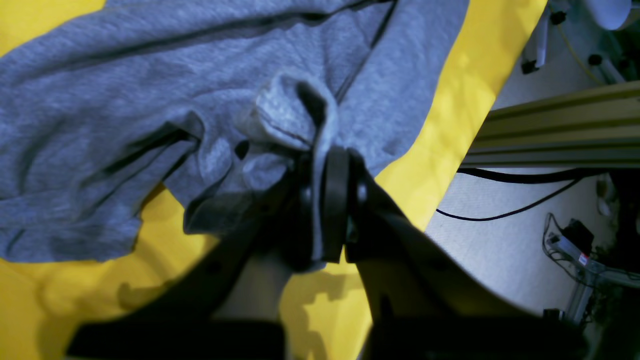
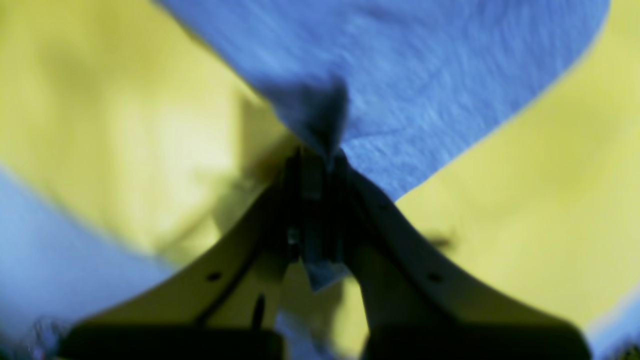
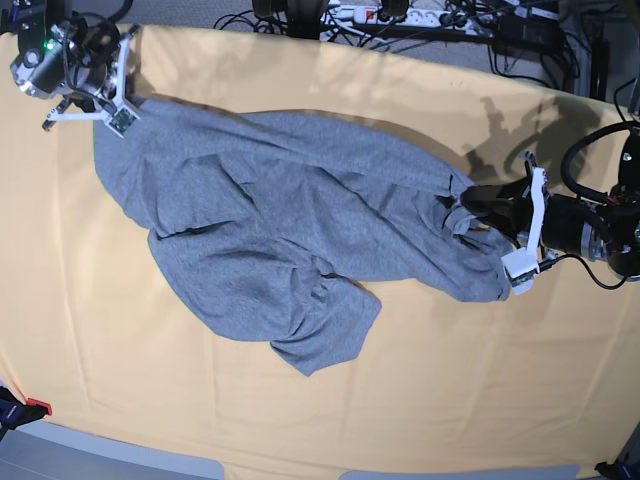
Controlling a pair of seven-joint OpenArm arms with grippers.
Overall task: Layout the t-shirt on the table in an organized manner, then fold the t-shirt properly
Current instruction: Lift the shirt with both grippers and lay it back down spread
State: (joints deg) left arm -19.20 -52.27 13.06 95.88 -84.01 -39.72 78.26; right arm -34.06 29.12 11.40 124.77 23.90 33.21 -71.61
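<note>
**Across the peach table, both grippers are pinching the grey shirt**

On the table (image 3: 330,420), the t-shirt (image 3: 270,220) is lying spread in a rumpled diagonal band, running from the far corner on the base view's left toward the middle of the right edge, with one sleeve or flap trailing toward the near side. No lettering is showing; only plain grey fabric is facing up.

The left gripper (image 1: 327,200) is sitting at the shirt's right-hand end in the base view, its jaws pressing together on a bunched fold of grey cloth that is poking up between them.

The right gripper (image 2: 316,165) is working at the opposite, far-left corner. Its view is blurred, yet its jaws are standing closed with a tuft of the fabric's edge caught between them.
</note>
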